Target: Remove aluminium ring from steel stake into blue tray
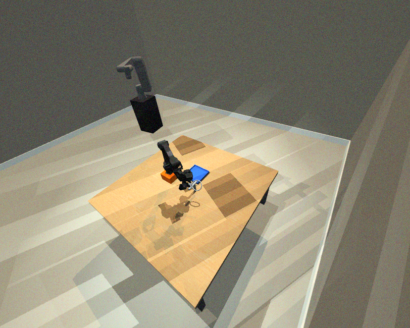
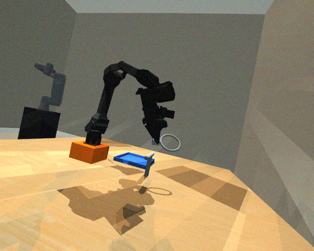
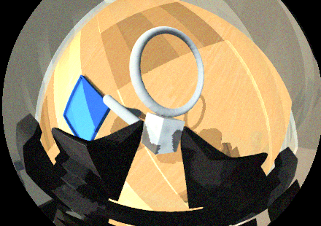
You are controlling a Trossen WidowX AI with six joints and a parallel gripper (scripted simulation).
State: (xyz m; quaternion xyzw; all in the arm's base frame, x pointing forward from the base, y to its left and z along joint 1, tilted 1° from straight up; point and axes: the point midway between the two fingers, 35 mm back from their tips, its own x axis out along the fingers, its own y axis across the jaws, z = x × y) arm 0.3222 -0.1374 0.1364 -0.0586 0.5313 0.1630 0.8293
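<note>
Awaiting its load, the blue tray [image 1: 200,173] [image 2: 132,159] [image 3: 84,111] lies just left of center in the exterior view, the steel stake [image 2: 148,166] [image 3: 122,110] standing before its right corner. Right of center, the gripper [image 1: 190,187] [image 2: 156,140] [image 3: 163,127] pinches the welded tab [image 2: 155,141] [image 3: 162,134] between its fingers, the aluminium ring [image 1: 201,186] [image 2: 179,143] [image 3: 135,65] tilted in the air, already off the stake; lowering it flat, release and retreat remain.

In the wrist view, black fingers at lower left hide the near corner of the blue tray [image 1: 199,173] [image 2: 132,159] [image 3: 85,109]; the stake's foot [image 2: 146,174] is hidden there too.
</note>
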